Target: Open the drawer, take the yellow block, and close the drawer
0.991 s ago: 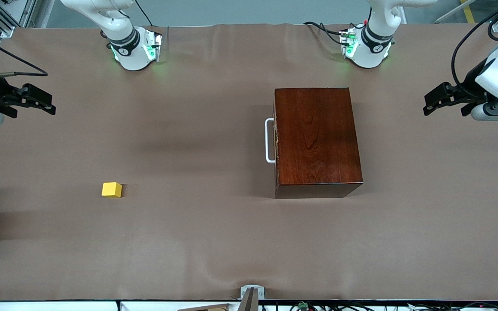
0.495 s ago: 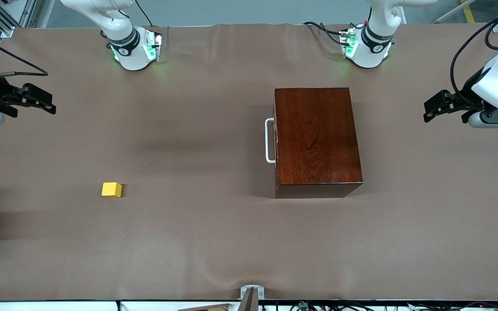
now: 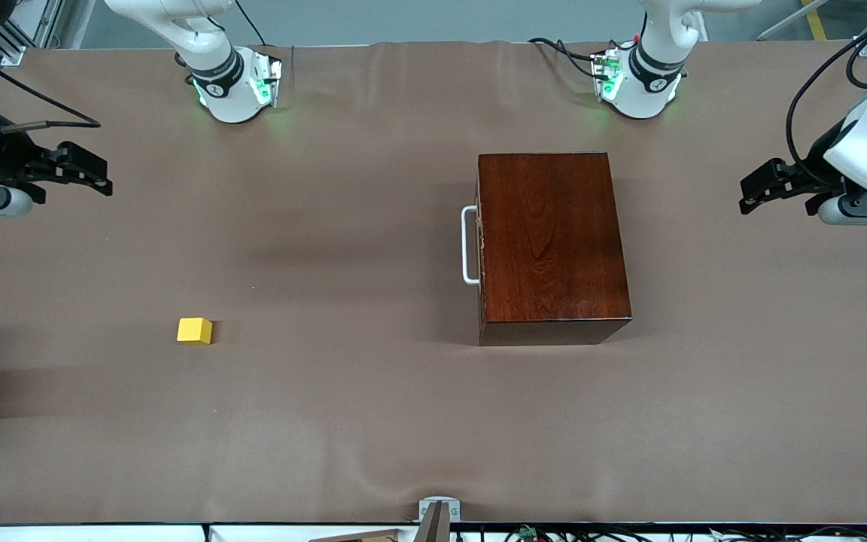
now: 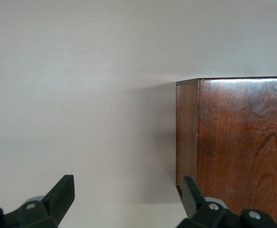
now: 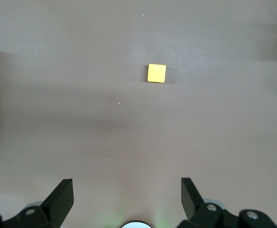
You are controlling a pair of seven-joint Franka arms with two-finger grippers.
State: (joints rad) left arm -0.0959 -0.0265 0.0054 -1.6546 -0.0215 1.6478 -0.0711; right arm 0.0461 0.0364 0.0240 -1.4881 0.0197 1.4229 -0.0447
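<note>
drawer (image 3: 481, 245) closed, box right of frame centre | block (image 3: 194, 330) lower left on table | right gripper (image 3: 95, 181) released, empty, upper left edge | left gripper (image 3: 751, 197) released, empty, upper right edge

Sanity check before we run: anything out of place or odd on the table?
One oddity: the yellow block sits out on the bare table toward the right arm's end, not in the drawer, which is shut. Wooden box sits square, undamaged. Nothing spilled.
</note>
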